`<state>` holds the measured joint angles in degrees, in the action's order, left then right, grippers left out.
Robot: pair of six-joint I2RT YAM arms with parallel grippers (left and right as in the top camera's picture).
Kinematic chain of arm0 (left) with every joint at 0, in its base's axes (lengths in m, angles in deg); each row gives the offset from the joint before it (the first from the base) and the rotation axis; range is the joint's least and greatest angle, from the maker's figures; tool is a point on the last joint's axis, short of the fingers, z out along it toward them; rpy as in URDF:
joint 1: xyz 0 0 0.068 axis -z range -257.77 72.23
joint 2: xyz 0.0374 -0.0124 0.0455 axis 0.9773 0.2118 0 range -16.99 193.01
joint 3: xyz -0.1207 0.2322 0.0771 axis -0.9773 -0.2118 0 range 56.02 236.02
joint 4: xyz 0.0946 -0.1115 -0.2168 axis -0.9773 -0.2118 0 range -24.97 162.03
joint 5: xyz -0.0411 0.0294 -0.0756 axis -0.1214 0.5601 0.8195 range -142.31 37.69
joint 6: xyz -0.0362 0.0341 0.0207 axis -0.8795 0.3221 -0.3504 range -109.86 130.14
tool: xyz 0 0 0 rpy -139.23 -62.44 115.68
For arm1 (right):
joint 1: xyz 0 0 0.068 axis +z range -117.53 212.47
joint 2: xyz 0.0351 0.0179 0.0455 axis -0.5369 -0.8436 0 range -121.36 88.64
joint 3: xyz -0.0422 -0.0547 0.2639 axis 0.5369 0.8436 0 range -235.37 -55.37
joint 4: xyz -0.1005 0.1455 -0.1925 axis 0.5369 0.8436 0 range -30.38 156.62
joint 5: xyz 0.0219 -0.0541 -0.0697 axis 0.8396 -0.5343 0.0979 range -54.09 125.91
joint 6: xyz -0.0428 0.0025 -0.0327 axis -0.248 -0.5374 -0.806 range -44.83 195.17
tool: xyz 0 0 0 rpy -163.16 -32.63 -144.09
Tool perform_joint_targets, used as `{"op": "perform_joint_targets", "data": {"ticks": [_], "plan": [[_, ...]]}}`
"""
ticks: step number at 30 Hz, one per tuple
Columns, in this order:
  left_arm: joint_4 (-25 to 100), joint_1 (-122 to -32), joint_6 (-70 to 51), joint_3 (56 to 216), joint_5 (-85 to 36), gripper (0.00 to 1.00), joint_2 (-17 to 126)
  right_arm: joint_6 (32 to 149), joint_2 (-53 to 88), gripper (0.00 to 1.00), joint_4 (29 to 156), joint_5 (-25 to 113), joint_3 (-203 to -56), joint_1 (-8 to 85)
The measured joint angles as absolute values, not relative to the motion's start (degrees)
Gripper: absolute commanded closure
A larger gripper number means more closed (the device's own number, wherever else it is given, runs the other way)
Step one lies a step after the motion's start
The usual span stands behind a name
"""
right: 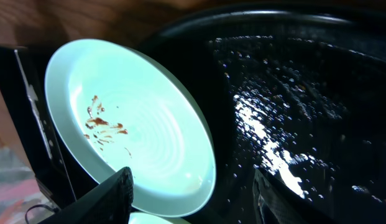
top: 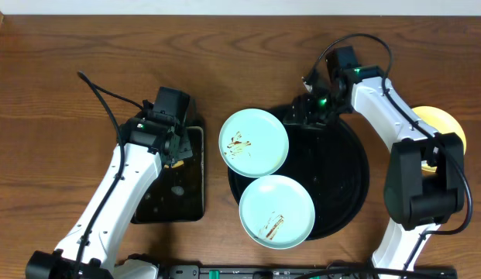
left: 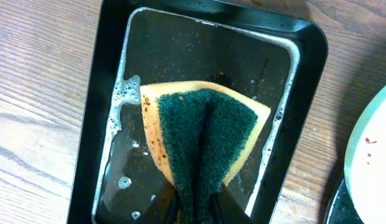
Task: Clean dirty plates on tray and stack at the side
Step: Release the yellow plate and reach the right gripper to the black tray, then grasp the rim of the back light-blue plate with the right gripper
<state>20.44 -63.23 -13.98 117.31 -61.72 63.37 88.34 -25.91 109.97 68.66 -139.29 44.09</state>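
Two pale blue plates with brown smears lie on the round black tray (top: 350, 177): one at its back left (top: 254, 142), one at its front (top: 276, 211). A pale yellow plate (top: 440, 124) sits off the tray at the right, partly behind the right arm. My right gripper (top: 300, 116) is open at the back plate's right edge. In the right wrist view that plate's (right: 137, 106) rim lies between the spread fingers of the gripper (right: 193, 199), above the wet tray (right: 292, 81). My left gripper (left: 196, 205) is shut on a folded yellow and green sponge (left: 202, 130).
A rectangular black tray (left: 311, 74) with soapy water lies under the sponge, left of the round tray (top: 174, 198). A black cable (top: 108, 101) trails over the wood behind the left arm. The right arm's base stands at the front right (top: 422, 194).
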Motion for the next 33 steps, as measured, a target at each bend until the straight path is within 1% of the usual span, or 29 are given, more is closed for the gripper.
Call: {"op": "perform_joint_targets", "data": {"ticks": [11, 14, 22, 30, 32, 33], "plan": [[20.40, -63.21, -13.82, 117.31, -61.72, 0.85, 63.37, 90.53, -25.91, 0.49, 101.18, 70.67, -126.72, 44.07], [20.37, -63.21, -13.82, 117.31, -61.72, 0.85, 63.37, 91.34, -25.58, 0.49, 98.36, 72.97, -124.60, 44.07], [20.37, -63.23, -13.82, 117.31, -61.72, 0.84, 63.37, 93.11, -25.45, 0.60, 95.00, 74.81, -122.98, 44.09], [19.94, -63.21, -13.82, 117.31, -61.74, 0.84, 63.37, 95.40, -25.45, 0.60, 90.67, 74.46, -122.57, 46.84], [19.94, -63.21, -13.82, 117.31, -61.74, 0.85, 63.37, 96.04, -25.45, 0.64, 89.77, 74.43, -122.50, 47.83], [19.94, -63.21, -13.80, 117.31, -61.72, 0.85, 63.37, 96.28, -25.45, 0.68, 89.60, 74.32, -122.48, 48.16]]}}
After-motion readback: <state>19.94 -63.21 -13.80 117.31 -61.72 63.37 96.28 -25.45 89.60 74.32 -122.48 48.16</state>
